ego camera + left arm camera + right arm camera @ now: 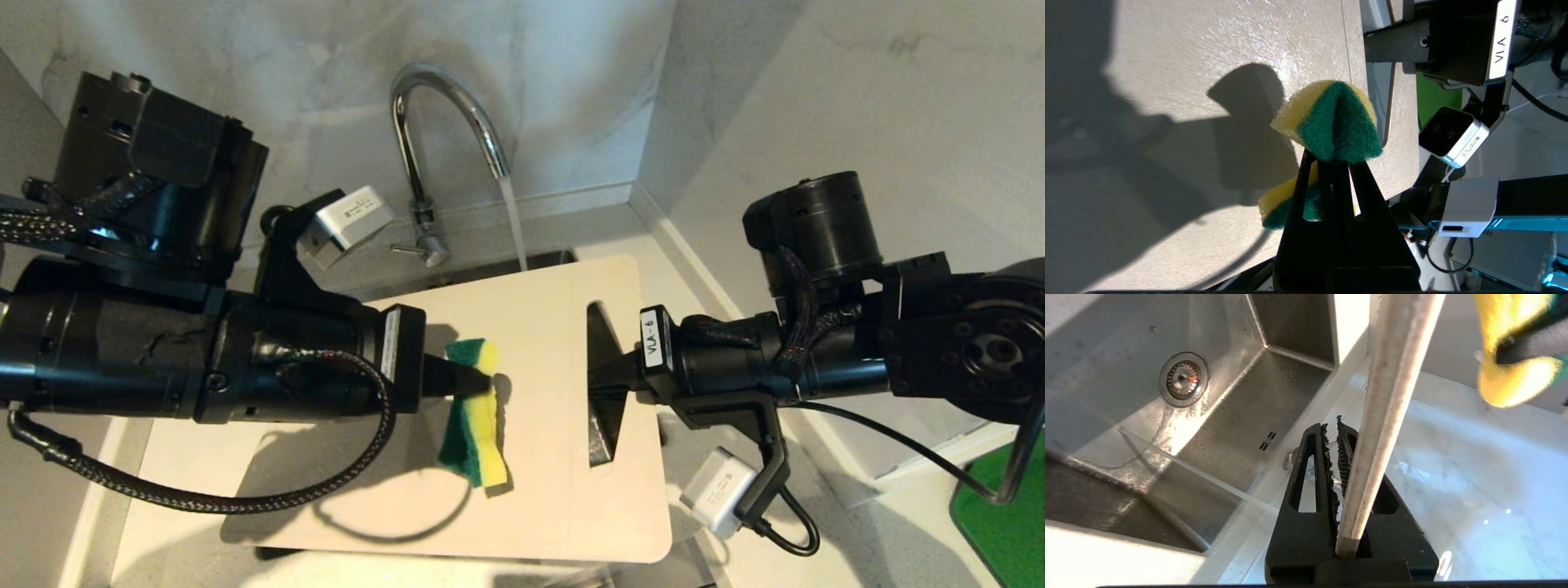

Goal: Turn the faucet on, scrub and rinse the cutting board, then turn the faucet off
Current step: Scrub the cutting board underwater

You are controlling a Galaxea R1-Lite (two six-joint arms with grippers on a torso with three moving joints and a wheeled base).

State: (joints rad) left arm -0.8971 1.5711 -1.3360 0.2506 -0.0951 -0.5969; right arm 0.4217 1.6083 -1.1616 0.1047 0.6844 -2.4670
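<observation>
support: pale stone-look counter with a steel sink set into it | standing on it: chrome faucet behind the sink, water running | far right: green mat, its footing unclear

Right gripper clamps the thin edge of the cutting board, one finger on each face. Steel sink lies beyond the board, round drain in its floor, a thin water stream crossing it. Yellow sponge sits on the board's other side, pinched by a dark finger.
</observation>
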